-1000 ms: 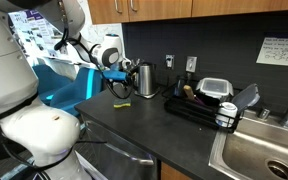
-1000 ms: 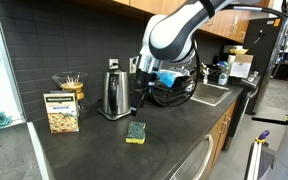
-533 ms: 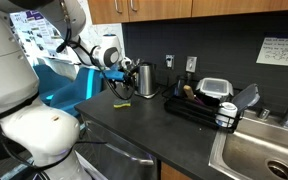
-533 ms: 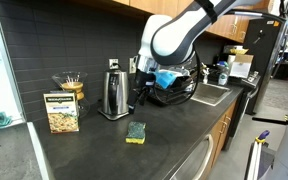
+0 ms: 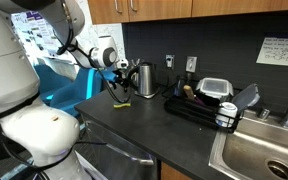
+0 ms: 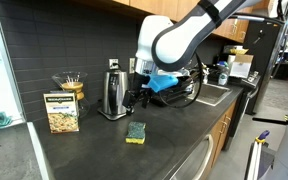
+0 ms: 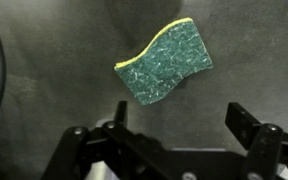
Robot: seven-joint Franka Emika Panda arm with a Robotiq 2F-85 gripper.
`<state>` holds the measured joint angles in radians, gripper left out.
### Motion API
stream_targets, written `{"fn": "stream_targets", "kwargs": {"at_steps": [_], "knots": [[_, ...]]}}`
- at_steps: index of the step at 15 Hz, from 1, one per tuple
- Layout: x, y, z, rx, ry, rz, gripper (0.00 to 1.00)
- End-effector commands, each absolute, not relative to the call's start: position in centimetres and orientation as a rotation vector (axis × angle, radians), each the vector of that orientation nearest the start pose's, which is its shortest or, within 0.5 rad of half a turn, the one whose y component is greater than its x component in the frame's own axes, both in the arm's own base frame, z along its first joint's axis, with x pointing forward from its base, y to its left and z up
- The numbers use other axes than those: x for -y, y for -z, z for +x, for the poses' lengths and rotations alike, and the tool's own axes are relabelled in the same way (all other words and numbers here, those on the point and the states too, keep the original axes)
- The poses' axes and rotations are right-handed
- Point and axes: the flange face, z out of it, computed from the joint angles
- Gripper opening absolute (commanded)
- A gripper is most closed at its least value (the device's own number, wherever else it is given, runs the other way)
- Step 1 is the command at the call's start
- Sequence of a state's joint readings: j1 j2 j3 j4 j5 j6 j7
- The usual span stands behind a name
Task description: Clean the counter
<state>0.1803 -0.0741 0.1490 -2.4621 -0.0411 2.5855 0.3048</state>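
The counter [image 6: 89, 152] is a wide dark matte top, also seen as the counter [image 5: 156, 128] and filling the wrist view [image 7: 44, 115]. A green sponge with a yellow underside [image 6: 136, 132] lies flat on it, small and yellow in an exterior view [image 5: 121, 104]. In the wrist view the sponge [image 7: 164, 62] sits ahead of the fingertips, apart from them. My gripper [image 7: 162, 135] is open with nothing between its fingers. It hangs above the counter next to the kettle [image 6: 134, 98], [image 5: 119, 82].
A steel kettle [image 6: 112, 93] stands just behind the sponge. A printed box [image 6: 62, 112] and a bowl of sticks [image 6: 69, 82] sit further along. A loaded dish rack [image 5: 199, 105] and the steel sink [image 5: 264, 150] lie at the other end.
The arm has turned the gripper but hardly shifted it. The gripper has stayed open and the sponge has not moved.
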Motion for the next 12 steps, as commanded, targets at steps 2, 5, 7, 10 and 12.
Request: {"fn": "stream_targets", "kwargs": {"at_steps": [2,5,7,10,12], "knots": [[-16.8,-33.1,46.1,-0.192,0.278,-3.149,1.00],[-17.4,-32.0,45.8,-0.368,0.238,-3.162,1.00],[-17.8,-31.3,45.7,-0.453,0.206,-3.156,1.00],[-18.1,-30.3,45.9,-0.540,0.185,-3.131,1.00],[-18.1,-29.5,46.4,-0.595,0.171,-3.122,1.00]]}}
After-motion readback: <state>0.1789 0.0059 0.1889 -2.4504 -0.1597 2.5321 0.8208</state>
